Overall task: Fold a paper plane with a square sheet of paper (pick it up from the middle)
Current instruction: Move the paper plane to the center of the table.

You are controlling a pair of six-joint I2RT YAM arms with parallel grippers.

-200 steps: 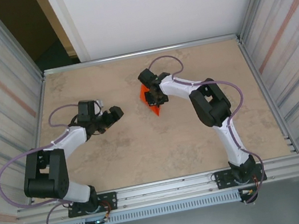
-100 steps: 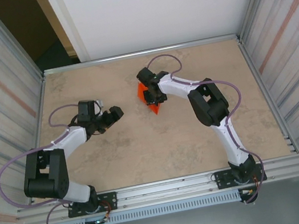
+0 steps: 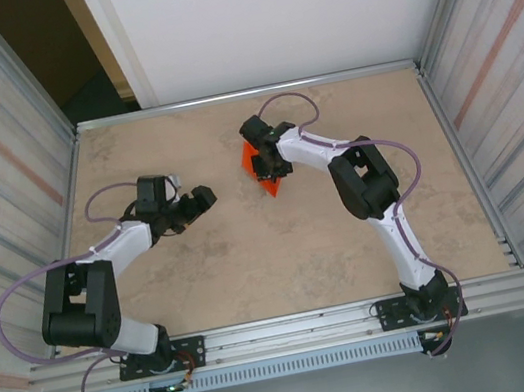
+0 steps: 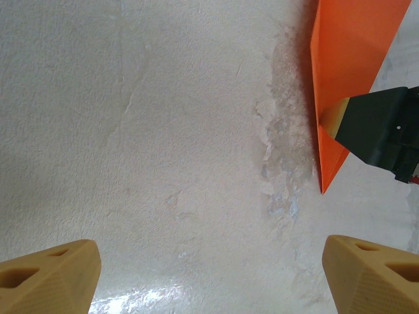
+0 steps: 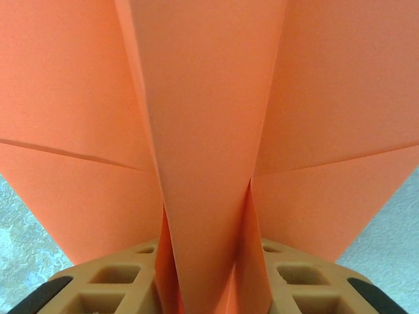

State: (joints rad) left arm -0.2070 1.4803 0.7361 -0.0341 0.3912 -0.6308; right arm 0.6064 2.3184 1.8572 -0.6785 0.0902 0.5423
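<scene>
Paper plane [image 3: 271, 188] lies on the table [image 3: 204, 267] a little beyond its centre, seen from the top camera as a small orange dart with its point towards the arms. The right gripper [image 3: 264, 158] sits over its far part. The left gripper [image 3: 204, 198] hangs off to one side, near the plane but apart from it.

From the left wrist, the left gripper [image 4: 209, 278] is released, its fingertips [image 4: 46, 275] spread wide over bare table with nothing between them. The plane [image 4: 347, 59] lies ahead at the right edge, flat against the table, with a dark finger of the right gripper [image 4: 383, 131] resting on it.

From the right wrist, the right gripper [image 5: 209, 288] is part open around the plane's [image 5: 209, 98] raised middle fold, which runs down between the fingers [image 5: 118, 281]; creased wing layers spread out on both sides.

The folding looks finished or nearly so, and the step in hand seems to be working on the keel to set the crease or to lift the dart. The next move calls for a straight, gentle motion, so the thin layers neither tear nor spring apart.
</scene>
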